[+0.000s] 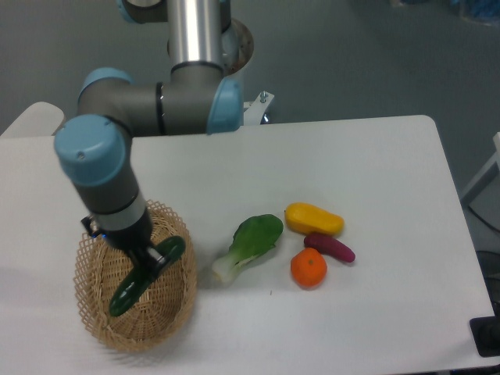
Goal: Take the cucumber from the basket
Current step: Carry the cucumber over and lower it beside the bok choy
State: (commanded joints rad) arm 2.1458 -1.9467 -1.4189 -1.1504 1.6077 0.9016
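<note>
Camera | arm bent down over basket (94, 312) | gripper (152, 263) clamped on cucumber (146, 266), tilted

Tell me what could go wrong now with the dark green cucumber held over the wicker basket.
1. The pincer grips the slim, glossy dark green cucumber near its middle while it hangs tilted; it may slip or rotate.
2. Its lower end hangs well above the tan woven wicker basket; the cucumber could fall back into the basket.
</note>
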